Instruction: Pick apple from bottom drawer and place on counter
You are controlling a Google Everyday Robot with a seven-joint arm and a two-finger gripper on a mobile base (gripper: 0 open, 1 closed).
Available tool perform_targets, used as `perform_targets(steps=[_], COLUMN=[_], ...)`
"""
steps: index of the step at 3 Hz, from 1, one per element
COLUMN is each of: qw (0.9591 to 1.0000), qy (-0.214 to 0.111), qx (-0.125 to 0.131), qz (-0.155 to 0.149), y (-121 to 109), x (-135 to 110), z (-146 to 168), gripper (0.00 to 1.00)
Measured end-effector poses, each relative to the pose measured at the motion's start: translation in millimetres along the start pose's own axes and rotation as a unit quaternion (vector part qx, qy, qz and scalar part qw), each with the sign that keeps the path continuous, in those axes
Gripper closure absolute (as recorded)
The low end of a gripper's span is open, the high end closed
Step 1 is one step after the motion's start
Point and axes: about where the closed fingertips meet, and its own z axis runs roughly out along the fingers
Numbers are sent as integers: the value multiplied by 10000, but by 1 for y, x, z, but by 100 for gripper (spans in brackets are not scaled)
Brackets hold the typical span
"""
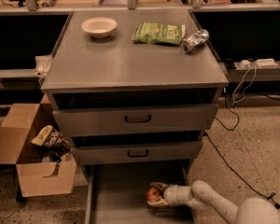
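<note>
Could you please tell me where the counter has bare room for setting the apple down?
The front half of the counter is bare, from the front lip back to the row of things. It is crowded along the back: white bowl left, green bag middle, can right. The gripper is down in the bottom drawer, shut on the apple.
</note>
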Motion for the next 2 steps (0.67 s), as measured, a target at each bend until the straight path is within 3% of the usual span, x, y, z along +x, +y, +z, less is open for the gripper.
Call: perform_targets(steps=[1, 2], qw=[9984, 9951], qy=[-424, -659], qx=[-110, -249], qz=[-356, -697], y=[-2, -12], x=[-51, -103], z=[-46, -93], gripper=[100, 100])
